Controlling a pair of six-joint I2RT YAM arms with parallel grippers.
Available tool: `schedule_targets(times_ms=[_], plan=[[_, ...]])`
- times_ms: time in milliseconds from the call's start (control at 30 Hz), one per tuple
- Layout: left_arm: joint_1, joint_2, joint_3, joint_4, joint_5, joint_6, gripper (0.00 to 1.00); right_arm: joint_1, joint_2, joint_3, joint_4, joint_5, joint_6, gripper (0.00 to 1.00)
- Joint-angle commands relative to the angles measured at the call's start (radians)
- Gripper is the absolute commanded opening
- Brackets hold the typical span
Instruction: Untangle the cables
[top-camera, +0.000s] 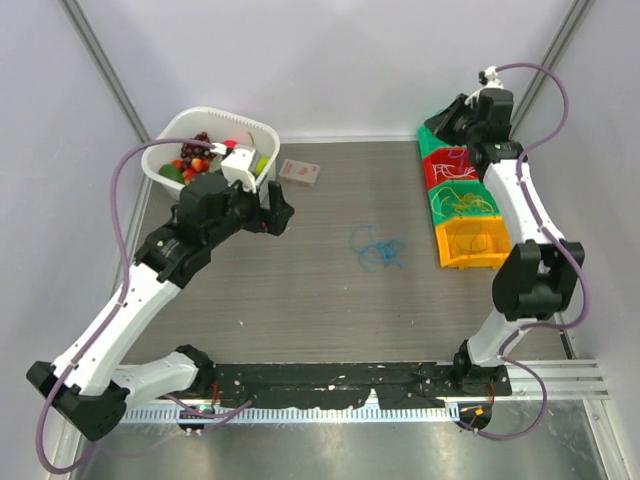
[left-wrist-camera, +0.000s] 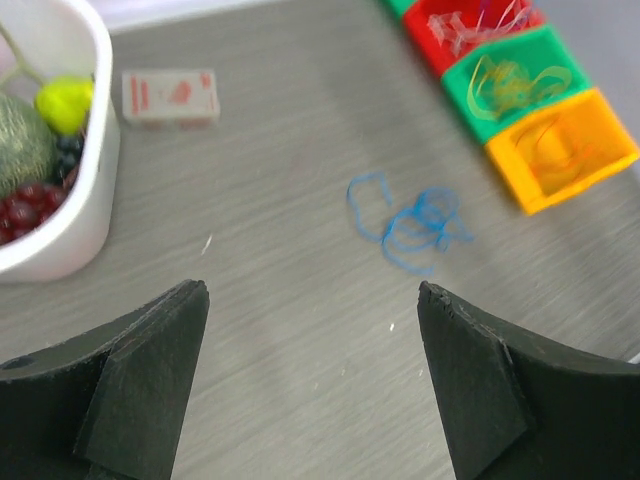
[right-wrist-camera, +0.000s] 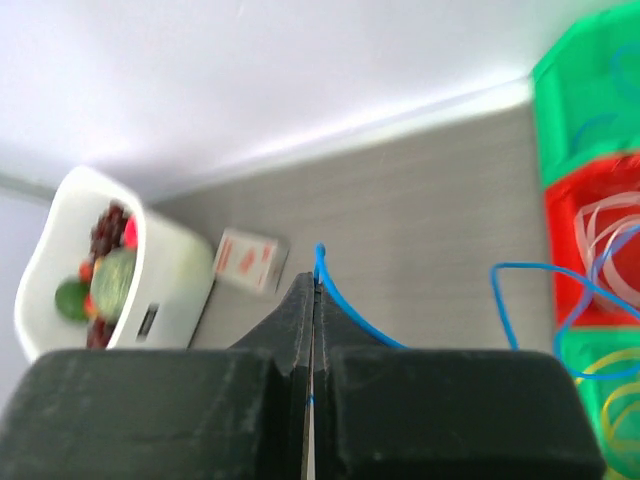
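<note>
Where right hand (right-wrist-camera: 313, 285) pinches, blue cable (right-wrist-camera: 500, 300) hidden

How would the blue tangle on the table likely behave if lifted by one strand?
Probably floppy: the blue tangle lies flat in thin, loose curls. Likely very light, so a push may slide it whole. Its crossing loops would probably rise together.

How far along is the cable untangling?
Looks done: white cables in the red bin, yellow ones in the green bin, an orange one in the orange bin. In hand: right hand shut on one blue cable. Remaining: a blue tangle on the table; left hand is open off to one side of it, touching nothing.
</note>
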Motion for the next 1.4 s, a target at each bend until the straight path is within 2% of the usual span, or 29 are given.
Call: schedule_targets(times_ms=[0, 367, 500, 600, 967, 1367], plan=[[0.006, 0.059, 0.005, -0.089, 0.063, 0.078, 0.89, -0.074, 0.159, 0.224, 0.097, 0.098, 0.029, 0.01], [0.004, 0.160, 0.042, -0.103, 0.150, 0.183, 0.90, -0.128, 0.596, 0.623, 0.114, 0.141, 0.009, 0.01], [0.004, 0.176, 0.051, -0.115, 0.153, 0.203, 0.91, -0.133, 0.705, 0.758, 0.103, 0.121, 0.037, 0.01], [0.004, 0.188, 0.062, -0.120, 0.141, 0.217, 0.91, -0.130, 0.722, 0.835, 0.122, 0.109, 0.051, 0.01], [0.004, 0.222, 0.077, -0.109, 0.127, 0.237, 0.93, -0.130, 0.610, 0.826, 0.214, 0.139, 0.036, 0.01], [0.004, 0.237, 0.092, -0.120, 0.141, 0.249, 0.95, -0.139, 0.793, 0.829, 0.226, 0.178, 0.071, 0.01]])
